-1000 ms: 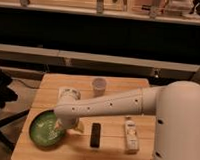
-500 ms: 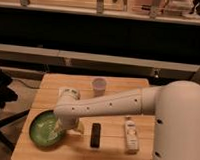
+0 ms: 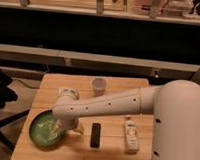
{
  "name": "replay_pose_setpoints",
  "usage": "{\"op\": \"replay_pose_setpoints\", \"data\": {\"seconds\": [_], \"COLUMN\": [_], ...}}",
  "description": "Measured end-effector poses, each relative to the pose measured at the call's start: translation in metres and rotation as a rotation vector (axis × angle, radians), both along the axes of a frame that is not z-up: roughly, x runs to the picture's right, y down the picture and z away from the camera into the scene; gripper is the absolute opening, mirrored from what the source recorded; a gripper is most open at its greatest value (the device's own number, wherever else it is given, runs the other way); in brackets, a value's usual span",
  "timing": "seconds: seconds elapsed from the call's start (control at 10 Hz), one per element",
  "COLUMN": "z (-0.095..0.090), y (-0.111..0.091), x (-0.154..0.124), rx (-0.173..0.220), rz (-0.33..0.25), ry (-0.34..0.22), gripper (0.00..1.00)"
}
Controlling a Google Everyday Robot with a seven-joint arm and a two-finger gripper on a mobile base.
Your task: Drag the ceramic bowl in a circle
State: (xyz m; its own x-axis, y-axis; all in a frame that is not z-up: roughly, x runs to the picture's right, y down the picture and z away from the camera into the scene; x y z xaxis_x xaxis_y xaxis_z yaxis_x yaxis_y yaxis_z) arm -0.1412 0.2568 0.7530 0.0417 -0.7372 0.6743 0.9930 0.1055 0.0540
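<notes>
Your white arm (image 3: 107,102) stretches left over the wooden counter (image 3: 111,140), wrist bent down, gripper (image 3: 55,126) over the right rim of the glossy green ceramic bowl (image 3: 38,131), fingers (image 3: 51,128) spread apart

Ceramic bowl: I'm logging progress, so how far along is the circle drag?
Done: the reach; the gripper straddles the ceramic bowl's right rim, at the table's front-left corner. In hand: nothing; the gripper is open and still. Left: the circle itself; nothing here shows how much is traced.

Hand (image 3: 55,129) behind arm (image 3: 108,102), over ceramic bowl (image 3: 37,132)
</notes>
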Motion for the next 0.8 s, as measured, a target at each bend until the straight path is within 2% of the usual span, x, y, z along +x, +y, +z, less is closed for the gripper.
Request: {"op": "replay_pose_setpoints", "data": {"seconds": [0.8], "z": [-0.0025], "y": [0.0040], "x": [-0.0037], "rx": [-0.018], "rz": [-0.013], "ry": [0.014], "gripper": [0.80]}}
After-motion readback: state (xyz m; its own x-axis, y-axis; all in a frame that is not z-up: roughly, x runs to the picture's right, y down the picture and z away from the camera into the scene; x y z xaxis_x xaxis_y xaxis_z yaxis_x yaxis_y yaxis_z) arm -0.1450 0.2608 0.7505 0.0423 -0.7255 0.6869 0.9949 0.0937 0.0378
